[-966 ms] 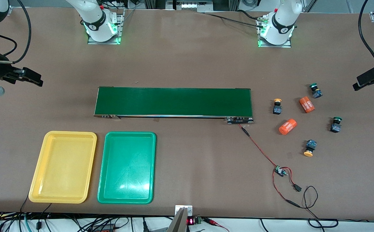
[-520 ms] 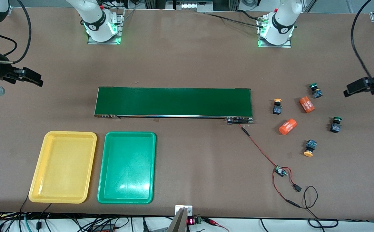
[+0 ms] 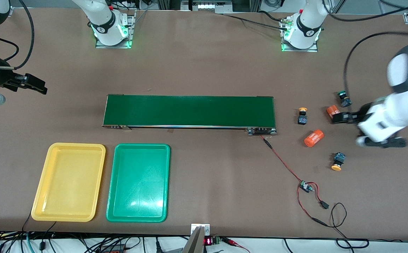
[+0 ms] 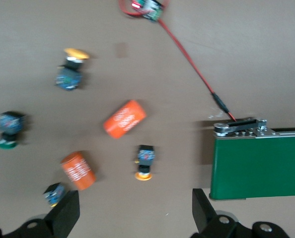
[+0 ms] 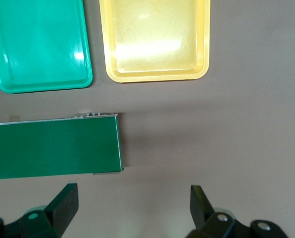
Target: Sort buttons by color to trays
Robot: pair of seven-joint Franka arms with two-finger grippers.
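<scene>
I see two white arms w/ black joint bands; bases on metal plates, lit green. Left gripper: black fingers, screws showing just back of them. Right gripper: same black fingers, silver wrist above it. Black cables loop off both arms.

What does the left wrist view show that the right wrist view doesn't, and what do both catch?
Only the left wrist view: two yellow-capped buttons, two green-capped buttons, two orange cylinders, the red wire and its small circuit board. Only the right wrist view: the yellow tray and green tray, both empty. Both: the conveyor belt, each at a different end, the brown table, and that arm's own open jaws.
</scene>
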